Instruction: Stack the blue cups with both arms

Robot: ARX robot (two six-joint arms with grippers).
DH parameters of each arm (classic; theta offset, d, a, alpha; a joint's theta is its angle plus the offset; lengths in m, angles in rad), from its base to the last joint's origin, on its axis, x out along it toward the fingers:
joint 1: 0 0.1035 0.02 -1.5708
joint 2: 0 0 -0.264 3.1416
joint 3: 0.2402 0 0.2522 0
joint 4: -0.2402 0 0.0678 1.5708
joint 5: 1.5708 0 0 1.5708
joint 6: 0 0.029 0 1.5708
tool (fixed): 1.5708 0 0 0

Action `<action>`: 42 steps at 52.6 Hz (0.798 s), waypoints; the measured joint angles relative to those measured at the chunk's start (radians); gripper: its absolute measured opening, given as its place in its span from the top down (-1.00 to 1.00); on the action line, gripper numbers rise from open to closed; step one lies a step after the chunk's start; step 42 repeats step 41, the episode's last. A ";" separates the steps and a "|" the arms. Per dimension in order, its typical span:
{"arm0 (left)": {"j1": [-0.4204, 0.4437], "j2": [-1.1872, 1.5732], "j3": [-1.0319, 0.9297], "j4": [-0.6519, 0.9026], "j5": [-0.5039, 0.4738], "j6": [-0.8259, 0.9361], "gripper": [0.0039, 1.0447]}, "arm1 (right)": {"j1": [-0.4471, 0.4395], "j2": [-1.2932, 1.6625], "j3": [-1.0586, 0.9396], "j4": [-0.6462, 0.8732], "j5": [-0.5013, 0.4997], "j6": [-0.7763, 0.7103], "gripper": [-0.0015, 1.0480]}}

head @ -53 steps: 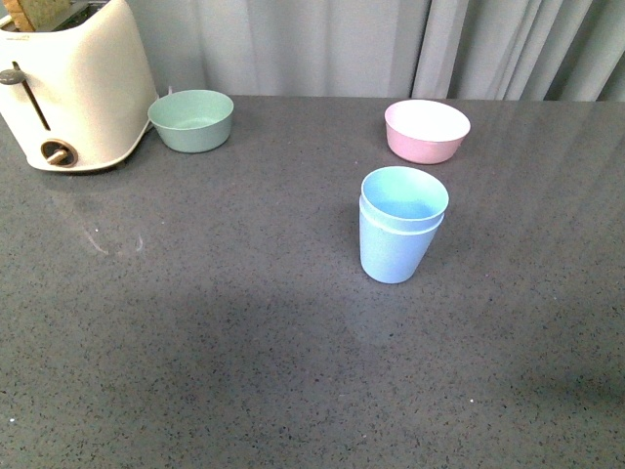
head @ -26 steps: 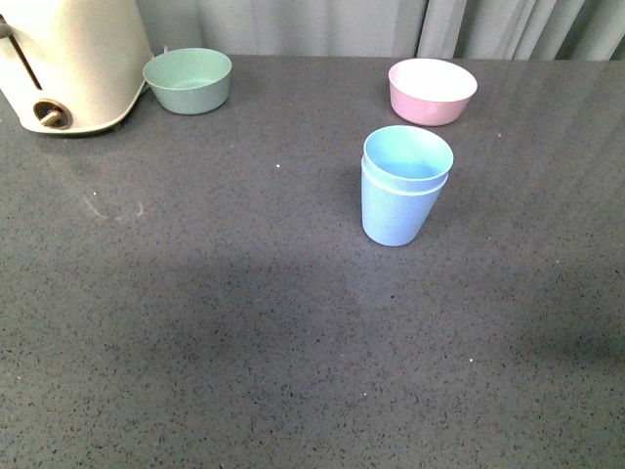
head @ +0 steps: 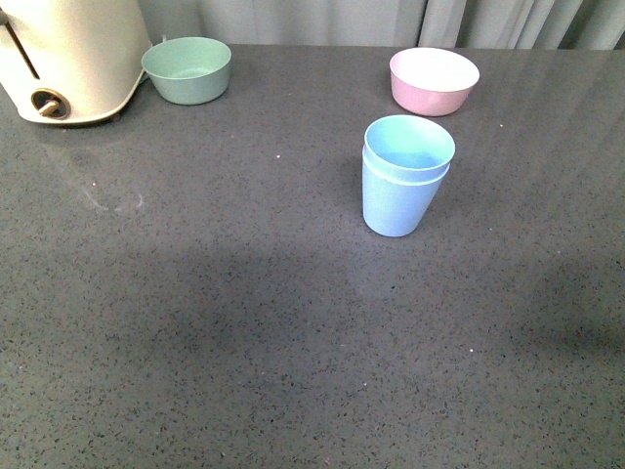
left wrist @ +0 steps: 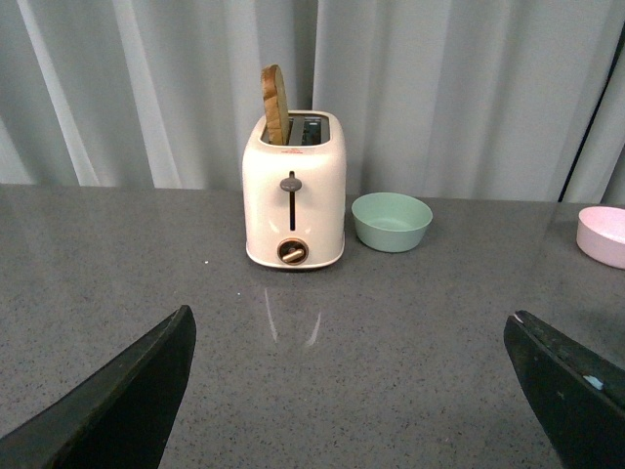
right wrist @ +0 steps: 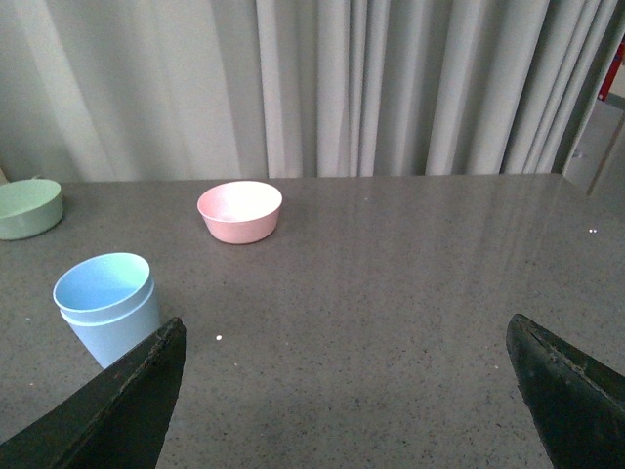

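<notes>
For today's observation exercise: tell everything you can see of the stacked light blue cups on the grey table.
The two light blue matte plastic cups are tapered and handleless, one nested inside the other with its rim slightly proud. They stand upright and empty on the speckled grey table, nearer than the pink bowl. Nothing touches them but the table; no gripper is near.

The blue cups (head: 406, 176) look like matt plastic; the grey table (head: 244, 322) is speckled, smooth and a little glossy; the toaster (left wrist: 293, 191) has smooth cream plastic
</notes>
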 joint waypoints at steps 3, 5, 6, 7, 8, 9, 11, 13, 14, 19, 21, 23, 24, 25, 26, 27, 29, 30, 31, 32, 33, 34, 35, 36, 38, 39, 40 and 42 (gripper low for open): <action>0.000 0.000 0.000 0.000 0.000 0.000 -0.84 | 0.000 0.000 0.000 0.000 0.000 0.000 -0.83; 0.000 0.000 0.000 0.000 0.000 0.000 -0.84 | 0.000 0.000 0.000 0.000 0.000 0.000 -0.83; 0.000 0.000 0.000 0.000 0.000 0.000 -0.84 | 0.000 0.000 0.000 0.000 0.000 0.000 -0.83; 0.000 0.000 0.000 0.000 0.000 0.000 -0.84 | 0.000 0.000 0.000 0.000 0.000 0.000 -0.83; 0.000 0.000 0.000 0.000 0.000 0.000 -0.84 | 0.000 0.000 0.000 0.000 0.000 0.000 -0.83; 0.000 0.000 0.000 0.000 0.000 0.000 -0.84 | 0.000 0.000 0.000 0.000 0.000 0.000 -0.83; 0.000 0.000 0.000 0.000 0.000 0.000 -0.84 | 0.000 0.000 0.000 0.000 0.000 0.000 -0.83; 0.000 0.000 0.000 0.000 0.000 0.000 -0.84 | 0.000 0.000 0.000 0.000 0.000 0.000 -0.83; 0.000 0.000 0.000 0.000 0.000 0.000 -0.84 | 0.000 0.000 0.000 0.000 0.000 0.000 -0.83; 0.000 0.000 0.000 0.000 0.000 0.000 -0.84 | 0.000 0.000 0.000 0.000 0.000 0.000 -0.83; 0.000 0.000 0.000 0.000 0.000 0.000 -0.84 | 0.000 0.000 0.000 0.000 0.000 0.000 -0.83; 0.000 0.000 0.000 0.000 0.000 0.000 -0.84 | 0.000 0.000 0.000 0.000 0.000 0.000 -0.83; 0.000 0.000 0.000 0.000 0.000 0.000 -0.84 | 0.000 0.000 0.000 0.000 0.000 0.000 -0.83; 0.000 0.000 0.000 0.000 0.000 0.000 -0.84 | 0.000 0.000 0.000 0.000 0.000 0.000 -0.83; 0.000 0.000 0.000 0.000 0.000 0.000 -0.84 | 0.000 0.000 0.000 0.000 0.000 0.000 -0.83; 0.000 0.000 0.000 0.000 0.000 0.000 -0.84 | 0.000 0.000 0.000 0.000 0.000 0.000 -0.83; 0.000 0.000 0.000 0.000 0.000 0.000 -0.84 | 0.000 0.000 0.000 0.000 0.000 0.000 -0.83; 0.000 0.000 0.000 0.000 0.000 0.000 -0.84 | 0.000 0.000 0.000 0.000 0.000 0.000 -0.83; 0.000 0.000 0.000 0.000 0.000 0.000 -0.84 | 0.000 0.000 0.000 0.000 0.000 0.000 -0.83; 0.000 0.000 0.000 0.000 0.000 0.000 -0.84 | 0.000 0.000 0.000 0.000 0.000 0.000 -0.83; 0.000 0.000 0.000 0.000 0.000 0.000 -0.84 | 0.000 0.000 0.000 0.000 0.000 0.000 -0.83; 0.000 0.000 0.000 0.000 0.000 0.000 -0.84 | 0.000 0.000 0.000 0.000 0.000 0.000 -0.83; 0.000 0.000 0.000 0.000 0.000 0.000 -0.84 | 0.000 0.000 0.000 0.000 0.000 0.000 -0.83; 0.000 0.000 0.000 0.000 0.000 0.000 -0.84 | 0.000 0.000 0.000 0.000 0.000 0.000 -0.83; 0.000 0.000 0.000 0.000 0.000 0.000 -0.84 | 0.000 0.000 0.000 0.000 0.000 0.000 -0.83; 0.000 0.000 0.000 0.000 0.000 0.000 -0.84 | 0.000 0.000 0.000 0.000 0.000 0.000 -0.83; 0.000 0.000 0.000 0.000 0.000 0.000 -0.84 | 0.000 0.000 0.000 0.000 0.000 0.000 -0.83; 0.000 0.000 0.000 0.000 0.000 0.000 -0.84 | 0.000 0.000 0.000 0.000 0.000 0.000 -0.83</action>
